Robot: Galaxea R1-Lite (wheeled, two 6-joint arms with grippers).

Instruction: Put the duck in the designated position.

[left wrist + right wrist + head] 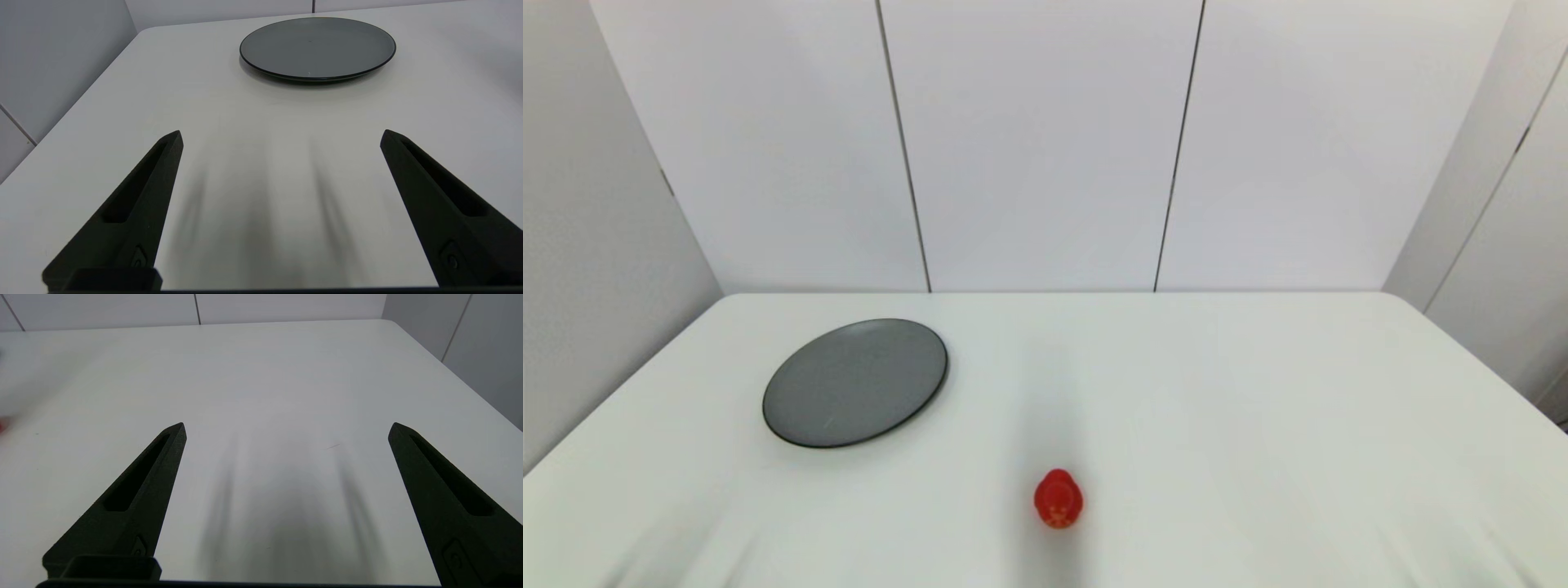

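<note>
- The white table [1258, 408] filled the lower half of the head view, with pale wall panels [1045, 147] standing behind its far edge
- The grey plate [855, 382] lay flat on the robot's left side of the table, towards the far edge, with nothing on it; in the left wrist view it sat ahead of that arm's fingers, well apart from them [317, 47]
- The left gripper [280, 136] hung low over bare table at the near left, its two black fingers [135, 204] spread wide and holding nothing; neither arm showed in the head view
- The right gripper [287, 428] hung likewise over bare table at the near right, its fingers [139, 494] spread wide and empty
- The duck [1058, 498], small, red and glossy, stood on the table near the front edge at about the middle, well apart from the plate, nearer the robot and to the plate's right
- The duck lay between neither pair of fingers and touched no gripper; it was out of the left wrist view, and in the right wrist view only a red sliver [3, 424] at the picture's edge showed, off to the left side of the right gripper
</note>
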